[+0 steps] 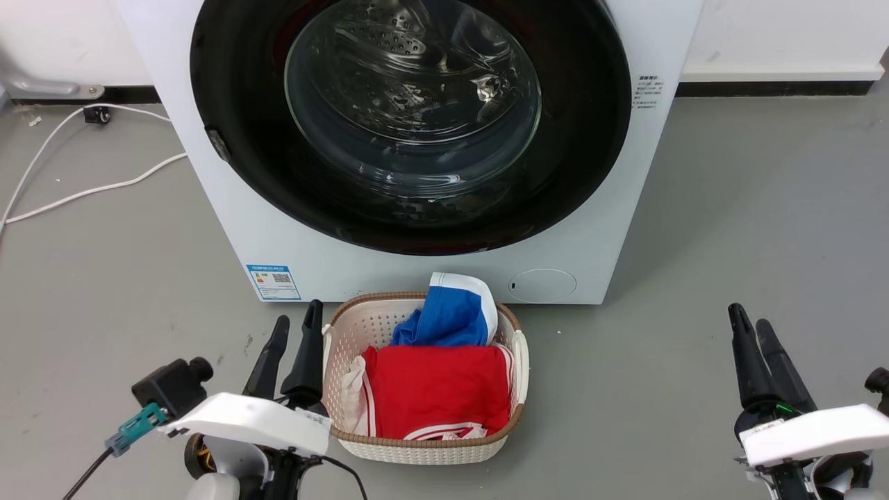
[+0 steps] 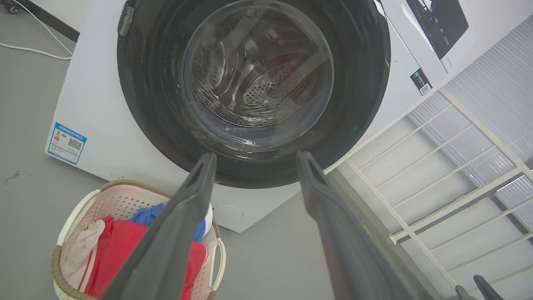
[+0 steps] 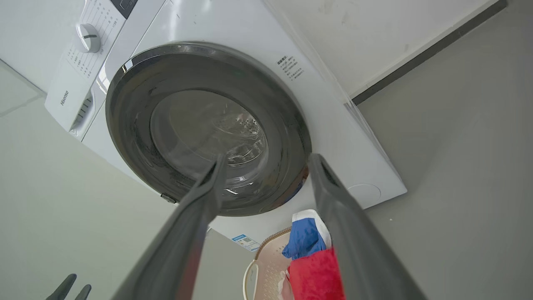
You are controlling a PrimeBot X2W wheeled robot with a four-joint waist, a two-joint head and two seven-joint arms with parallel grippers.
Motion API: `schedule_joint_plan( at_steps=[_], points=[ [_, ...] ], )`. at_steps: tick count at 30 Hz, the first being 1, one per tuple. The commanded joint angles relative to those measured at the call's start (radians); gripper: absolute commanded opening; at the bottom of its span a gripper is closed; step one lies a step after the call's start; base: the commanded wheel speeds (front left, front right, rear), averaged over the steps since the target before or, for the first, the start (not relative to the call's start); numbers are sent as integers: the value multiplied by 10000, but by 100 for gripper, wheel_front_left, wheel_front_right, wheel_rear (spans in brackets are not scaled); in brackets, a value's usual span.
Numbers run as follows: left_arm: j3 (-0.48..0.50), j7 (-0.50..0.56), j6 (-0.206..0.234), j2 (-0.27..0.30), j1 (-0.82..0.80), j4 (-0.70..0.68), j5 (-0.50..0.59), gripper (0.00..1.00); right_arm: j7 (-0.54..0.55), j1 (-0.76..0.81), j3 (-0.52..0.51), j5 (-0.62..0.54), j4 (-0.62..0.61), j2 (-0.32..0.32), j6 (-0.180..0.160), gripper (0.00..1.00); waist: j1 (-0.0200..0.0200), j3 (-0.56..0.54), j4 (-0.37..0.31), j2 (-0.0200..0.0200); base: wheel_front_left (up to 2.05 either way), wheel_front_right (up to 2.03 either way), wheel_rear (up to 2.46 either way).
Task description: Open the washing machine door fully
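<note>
Head view shows the left fingers [image 1: 309,354] parted and empty just beside the laundry basket [image 1: 519,361], the right fingers [image 1: 743,354] likewise spread, holding nothing, well off to its other side. Beyond the basket, the washing machine door [image 1: 413,104] sits closed flush on the washing machine [image 1: 257,236].

- Cream laundry basket [image 1: 424,450] at bottom centre of the head view, standing on the grey floor [image 1: 729,208].
- Red garment [image 1: 437,389] lying in it, with a blue-and-white garment [image 1: 448,323] heaped behind.
- White cable [image 1: 132,182] trailing across the left side.

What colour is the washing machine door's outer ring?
Washing machine door: glossy black, best in head view.
</note>
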Motion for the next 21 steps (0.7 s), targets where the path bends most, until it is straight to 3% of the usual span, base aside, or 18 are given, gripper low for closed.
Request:
schedule_joint_plan(
  at_steps=[1,21],
  points=[
    [-51,-101,22,97,-245,-150,287,100,-7,0,-21,-277,-209,-57,12,100,-1,-1,-2,-1,0,0,0],
    [-965,-678,538,620,-324,116,2999,100,330,532,-134,-3340,-995,86,16,100,-1,-37,-27,-1,0,0,0]
  ],
)
